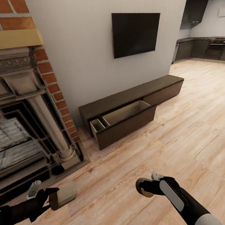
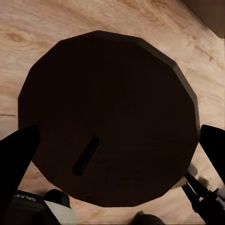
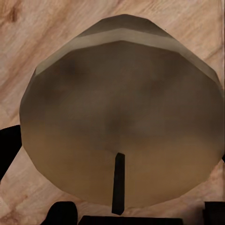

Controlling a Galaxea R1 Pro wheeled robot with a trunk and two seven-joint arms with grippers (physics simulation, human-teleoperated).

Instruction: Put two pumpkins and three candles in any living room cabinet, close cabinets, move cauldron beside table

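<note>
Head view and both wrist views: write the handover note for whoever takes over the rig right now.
Left hand: shut on a candle.
Right hand: shut on a second candle.
Cabinet stands ahead by the wall, one drawer pulled open, nothing visible inside it.
Done: two candles picked up.
Left: drop both candles in the drawer, fetch the third candle and the pumpkins, close the cabinet, place the cauldron by the table.

Brick fireplace point(image 1: 19, 111), wall television point(image 1: 135, 32)

Living room; fireplace point(image 1: 26, 110), wall television point(image 1: 135, 32)
</note>
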